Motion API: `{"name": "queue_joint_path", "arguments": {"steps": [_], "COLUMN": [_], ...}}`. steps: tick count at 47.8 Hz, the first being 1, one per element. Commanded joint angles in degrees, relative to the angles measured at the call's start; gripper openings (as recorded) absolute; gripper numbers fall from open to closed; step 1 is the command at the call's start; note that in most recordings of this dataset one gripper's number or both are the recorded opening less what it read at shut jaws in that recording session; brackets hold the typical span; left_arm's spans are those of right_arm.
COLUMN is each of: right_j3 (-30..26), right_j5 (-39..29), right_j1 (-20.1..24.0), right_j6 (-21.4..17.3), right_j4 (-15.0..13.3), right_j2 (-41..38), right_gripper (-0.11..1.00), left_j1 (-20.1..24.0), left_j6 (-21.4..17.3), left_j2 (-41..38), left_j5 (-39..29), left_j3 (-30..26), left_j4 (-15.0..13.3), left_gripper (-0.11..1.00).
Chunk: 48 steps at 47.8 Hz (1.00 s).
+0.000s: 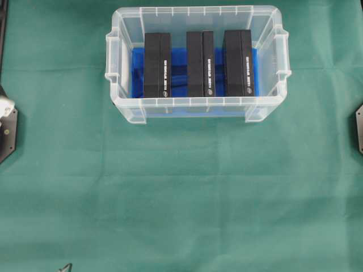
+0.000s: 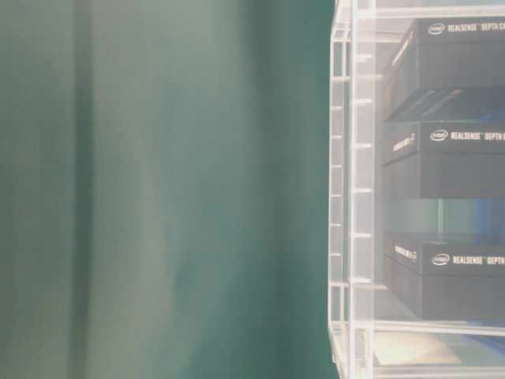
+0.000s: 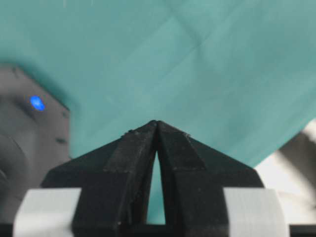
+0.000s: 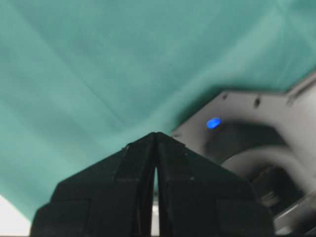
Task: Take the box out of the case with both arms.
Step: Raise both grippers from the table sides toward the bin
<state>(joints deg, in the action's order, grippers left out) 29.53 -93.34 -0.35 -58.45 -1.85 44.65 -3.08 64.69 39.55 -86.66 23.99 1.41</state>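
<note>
The clear plastic case (image 1: 115,68) stands at the back middle of the green cloth, with a blue sheet (image 1: 179,73) on its bottom. Three black boxes stand side by side in it: left (image 1: 157,64), middle (image 1: 200,63), right (image 1: 237,62). The case (image 2: 351,197) and the boxes (image 2: 454,162) also show at the right of the table-level view. My left gripper (image 3: 157,123) is shut and empty over bare cloth near its base. My right gripper (image 4: 156,134) is shut and empty over cloth near its base. Neither gripper shows in the overhead view.
The left arm's base (image 1: 7,127) sits at the left edge and the right arm's base (image 1: 359,127) at the right edge. Green cloth (image 1: 181,198) covers the table in front of the case. A blue light shows on each base (image 3: 37,102) (image 4: 213,122).
</note>
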Motion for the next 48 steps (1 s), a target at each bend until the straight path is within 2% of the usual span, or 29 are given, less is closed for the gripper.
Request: {"name": "queue_joint_path", "arguments": {"steps": [1,3,6,8,11,13,22,29,34,45,48], "right_j3": [-1.41,-1.32,-1.41,-1.32,-1.32,-1.23,-1.32,-1.32,-1.41,-0.97,-0.44], "right_j5": [0.0,-0.09,0.0,0.0,0.0,0.0,-0.09,0.0,0.09,2.2,3.08], "right_j1": [-0.18,-0.18,-0.18,-0.18,-0.18,-0.18,-0.26,-2.81,-7.12,-20.39,-22.41], "right_j6": [-9.05,-15.73,-23.12,-28.3,-32.52,-33.22,-31.73,-29.18,-24.17,-8.96,-6.94], "right_j4": [-0.09,-0.09,0.09,0.26,0.26,0.09,-1.05,-4.75,-6.24,-6.24,-6.15], "right_j2": [-0.62,-0.62,-0.62,-0.62,-0.62,-0.62,-0.88,-0.88,-0.7,-0.97,-1.05], "right_gripper": [0.01,0.01,0.01,0.01,0.01,0.01,0.01,0.01,0.01,0.01,0.01], "left_j1": [0.35,0.35,0.35,0.35,0.35,0.35,0.7,3.69,8.35,18.54,20.39], "left_j6": [9.05,13.36,19.69,22.41,24.79,25.14,24.87,22.24,17.4,5.63,3.08], "left_j2": [0.26,0.09,-0.09,-0.18,-0.18,-0.18,-0.18,-0.18,-0.18,-0.62,-0.62], "left_j5": [-1.05,-1.67,-2.9,-3.43,-4.22,-4.39,-4.48,-4.48,-4.22,-3.34,-2.81], "left_j3": [-1.32,-1.32,-1.49,-1.41,-1.49,-1.49,-1.49,-1.58,-1.67,-1.85,-1.67], "left_j4": [0.44,0.44,0.44,0.35,0.26,0.18,0.35,0.53,0.53,0.53,0.53], "left_gripper": [0.02,0.02,0.02,0.02,0.02,0.02,0.02,0.02,0.02,0.02,0.02]}}
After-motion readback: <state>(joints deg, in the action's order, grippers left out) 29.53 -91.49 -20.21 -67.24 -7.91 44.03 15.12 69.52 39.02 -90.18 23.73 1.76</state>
